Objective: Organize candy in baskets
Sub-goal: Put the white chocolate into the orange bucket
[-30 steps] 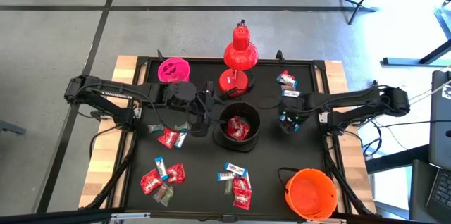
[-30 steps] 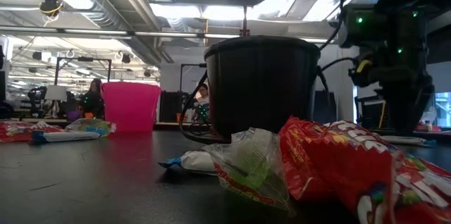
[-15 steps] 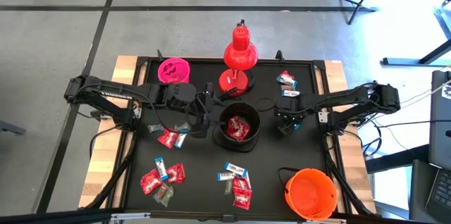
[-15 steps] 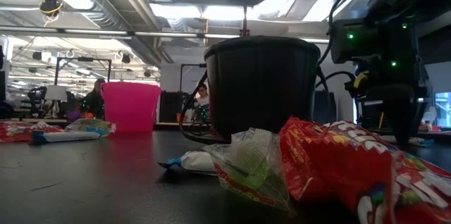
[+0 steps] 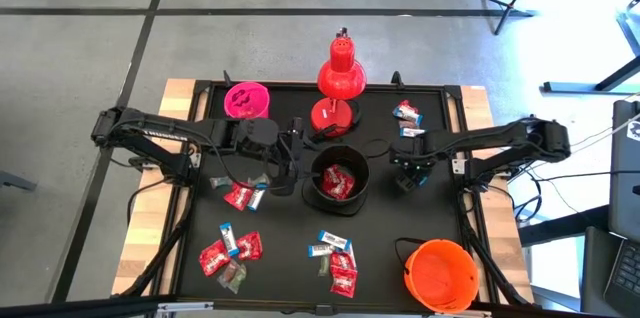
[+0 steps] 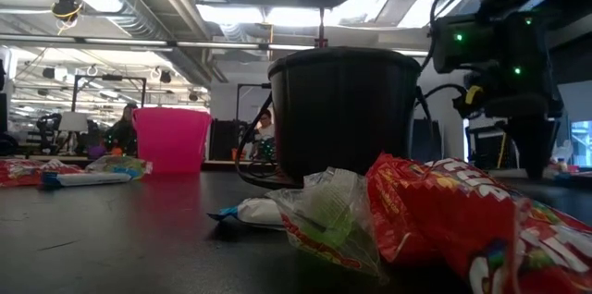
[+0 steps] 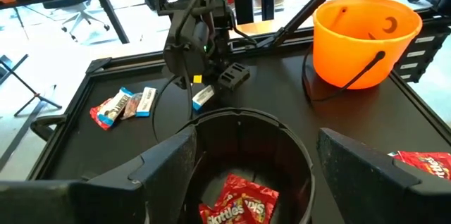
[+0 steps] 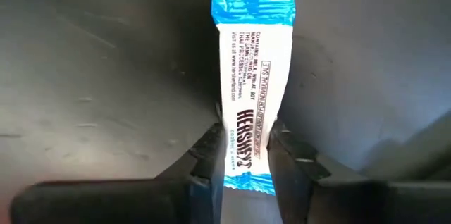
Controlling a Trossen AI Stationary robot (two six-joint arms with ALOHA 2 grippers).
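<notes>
A white-and-blue candy bar [image 8: 248,90] sits pinched between the two fingers of the right claw [image 8: 243,159], wrapper flat against the black tabletop [image 5: 440,208], claw pointing down just off the rim of the black basket [image 5: 336,184], w/ the red lamp [image 5: 338,83] beyond. That basket holds red candy packs [image 7: 239,210]; the left claw [image 7: 246,164] hangs over its rim on the far side from the right claw, fingers spread wide, nothing in them. Nearer the tabletop's front edge than the right claw stands the orange basket [image 5: 440,274], black handle down, no candy seen in it from the left wrist view. Pink basket [image 5: 246,99] is at the back, past the left claw; contents can't be told. Four more wrapped sweets [image 5: 406,115] lie just behind the right claw. Loose candy piles [image 5: 230,250] and [image 5: 335,258] sit toward the front, another [image 5: 243,194] below the left arm.
</notes>
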